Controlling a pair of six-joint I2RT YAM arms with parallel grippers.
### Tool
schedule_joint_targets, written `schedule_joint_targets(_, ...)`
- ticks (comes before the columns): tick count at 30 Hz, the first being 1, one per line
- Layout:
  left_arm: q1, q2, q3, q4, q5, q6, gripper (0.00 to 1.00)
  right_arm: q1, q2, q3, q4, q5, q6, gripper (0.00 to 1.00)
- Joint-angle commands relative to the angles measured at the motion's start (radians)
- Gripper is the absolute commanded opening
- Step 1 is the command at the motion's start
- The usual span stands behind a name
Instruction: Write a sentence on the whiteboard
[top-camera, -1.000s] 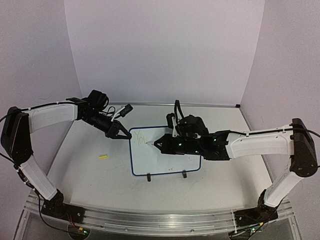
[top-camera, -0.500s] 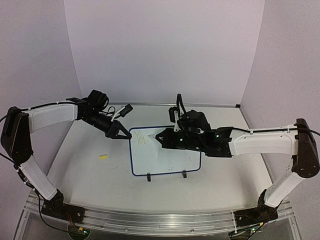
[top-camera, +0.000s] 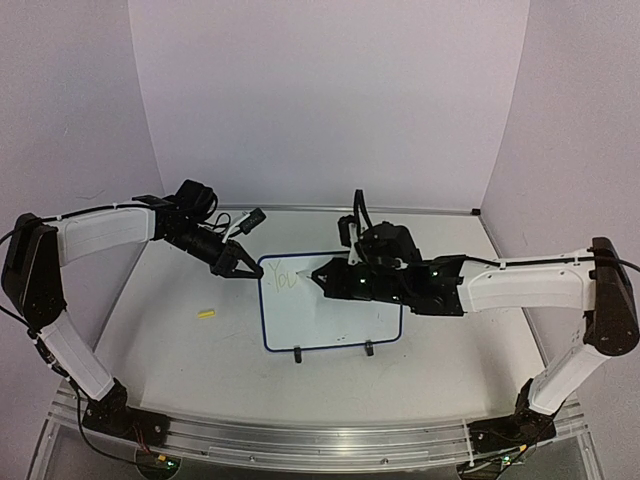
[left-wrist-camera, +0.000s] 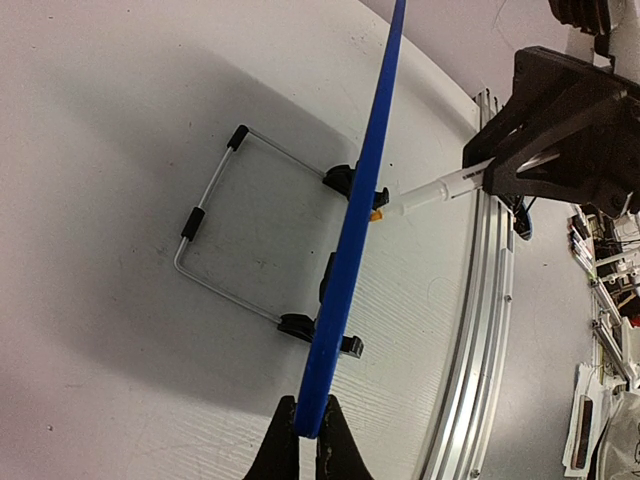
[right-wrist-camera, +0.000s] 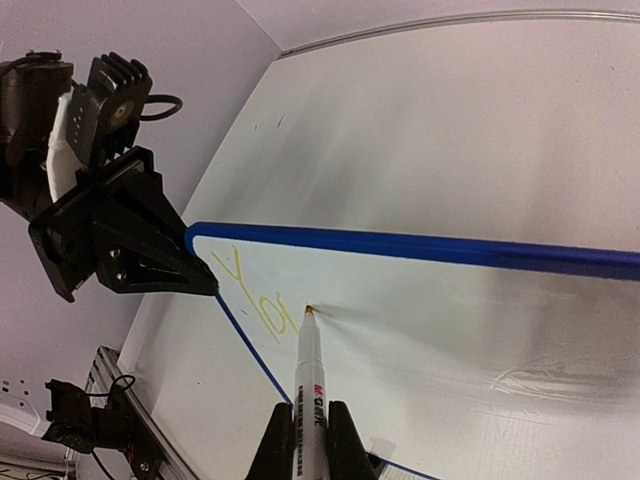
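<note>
The whiteboard (top-camera: 335, 320) stands propped mid-desk, its long axis running left to right. The left pincer (left-wrist-camera: 307, 422) is clamped on its frame at the upper left corner. The right pincer (right-wrist-camera: 308, 420) grips a marker (right-wrist-camera: 304, 365). Its tip seems to touch the board just right of the sentence (right-wrist-camera: 262, 305), so far "You". Blank board lies rightward, toward the right arm.

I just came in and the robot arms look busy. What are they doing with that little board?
They are writing on it. The left gripper pinches the blue-framed whiteboard by its upper left corner, steadying it. The right gripper is shut on a white marker whose tip touches the board just after the yellow-green letters. Only "You" is written, so the sentence is not finished. A small yellow piece, maybe the cap, lies on the table to its left.
</note>
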Motion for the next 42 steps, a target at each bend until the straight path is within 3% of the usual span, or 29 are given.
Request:
schedule_joint_targets(1,-0.012,-0.015,0.021,-0.044,-0.076,0.026,0.00,-0.006,-0.013,-0.040,-0.011,0.012,0.027,0.00)
schedule_joint_targets(21,-0.013,-0.017,0.019,-0.043,-0.080,0.027,0.00,-0.008,-0.146,-0.055,-0.022,0.063,0.000,0.00)
schedule_joint_targets(42,-0.013,-0.014,0.020,-0.044,-0.080,0.027,0.00,-0.013,-0.087,-0.056,-0.040,0.082,0.012,0.00)
